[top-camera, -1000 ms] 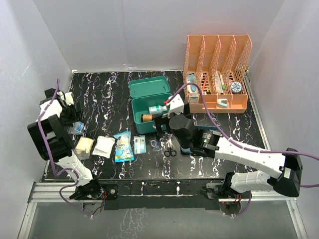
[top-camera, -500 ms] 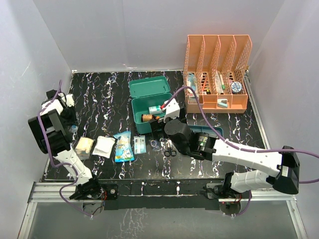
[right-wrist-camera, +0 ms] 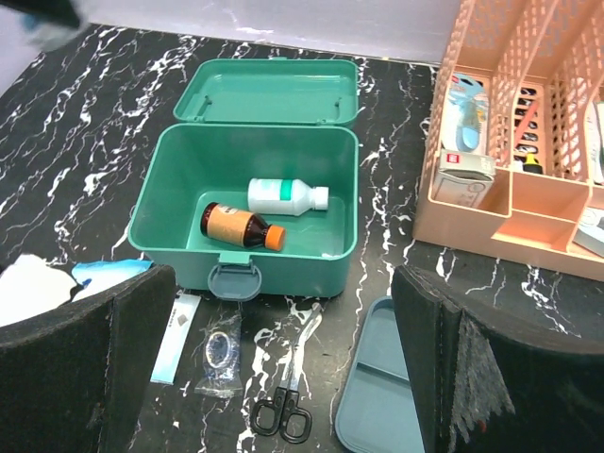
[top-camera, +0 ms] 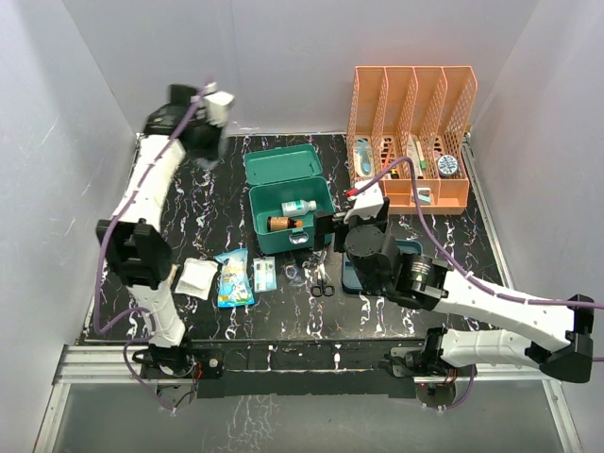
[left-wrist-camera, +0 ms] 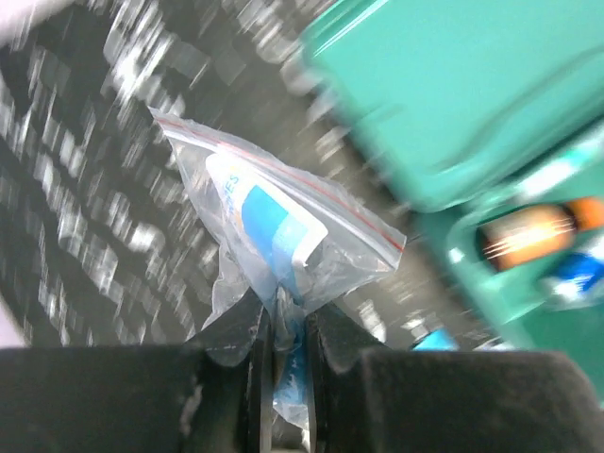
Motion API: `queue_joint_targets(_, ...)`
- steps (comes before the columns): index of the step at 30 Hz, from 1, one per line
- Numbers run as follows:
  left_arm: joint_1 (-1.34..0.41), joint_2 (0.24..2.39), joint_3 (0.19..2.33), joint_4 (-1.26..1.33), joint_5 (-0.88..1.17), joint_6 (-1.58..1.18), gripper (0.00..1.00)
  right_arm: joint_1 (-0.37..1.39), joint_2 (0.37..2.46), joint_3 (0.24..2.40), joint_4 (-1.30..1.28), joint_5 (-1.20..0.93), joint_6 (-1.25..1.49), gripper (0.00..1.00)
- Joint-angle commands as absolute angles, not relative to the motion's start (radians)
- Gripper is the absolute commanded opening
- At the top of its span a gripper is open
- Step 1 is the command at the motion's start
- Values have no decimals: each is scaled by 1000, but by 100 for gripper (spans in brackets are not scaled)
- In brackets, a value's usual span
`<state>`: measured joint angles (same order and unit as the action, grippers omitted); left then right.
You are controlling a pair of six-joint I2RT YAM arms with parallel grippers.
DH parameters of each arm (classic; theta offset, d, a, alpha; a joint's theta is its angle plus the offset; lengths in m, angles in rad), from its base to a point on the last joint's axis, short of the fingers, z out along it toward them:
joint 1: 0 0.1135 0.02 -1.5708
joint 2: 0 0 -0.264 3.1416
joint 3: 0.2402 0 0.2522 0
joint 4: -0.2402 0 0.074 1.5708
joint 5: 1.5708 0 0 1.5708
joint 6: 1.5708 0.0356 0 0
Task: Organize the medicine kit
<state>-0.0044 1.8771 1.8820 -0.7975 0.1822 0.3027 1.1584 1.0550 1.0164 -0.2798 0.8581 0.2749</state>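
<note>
The medicine kit (top-camera: 283, 243) is a teal box standing open in the middle of the table, its lid (top-camera: 283, 165) laid back. Inside lie a brown bottle with an orange cap (right-wrist-camera: 241, 226) and a white bottle (right-wrist-camera: 288, 196). My left gripper (left-wrist-camera: 286, 321) is raised high at the back left (top-camera: 203, 132), shut on a clear zip bag (left-wrist-camera: 278, 236) that holds a blue-and-white item. The bag hangs over the table left of the kit's lid (left-wrist-camera: 453, 85). My right gripper (right-wrist-camera: 283, 311) stands open just in front of the kit's wall (right-wrist-camera: 283, 269), holding nothing.
An orange mesh rack (top-camera: 411, 142) with supplies stands at the back right. A blue-grey tray (right-wrist-camera: 387, 387) lies right of black scissors (right-wrist-camera: 288, 396). A small bag with a ring (right-wrist-camera: 219, 354), a blue packet (top-camera: 233, 276) and a white gauze packet (top-camera: 196, 278) lie in front of the kit.
My left gripper closed on the zip bag at the table's left edge and swung it up and back toward the kit. My right arm drew back a little to the right.
</note>
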Motion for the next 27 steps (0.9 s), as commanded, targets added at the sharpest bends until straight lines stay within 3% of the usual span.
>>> queue_joint_targets(1, -272, 1981, 2113, -999, 133, 323, 0, 1163, 999, 1023, -355, 952, 340, 98)
queue_joint_targets(9, -513, 2137, 2264, -1036, 42, 410, 0, 1163, 869, 1004, -484, 998, 417, 98)
queue_joint_targets(16, -648, 2157, 2161, -1045, -18, 499, 0, 1163, 835, 988, -518, 1005, 439, 98)
queue_joint_targets(27, -715, 2151, 2061, -1032, -46, 572, 0, 1162, 808, 954, -524, 1003, 461, 98)
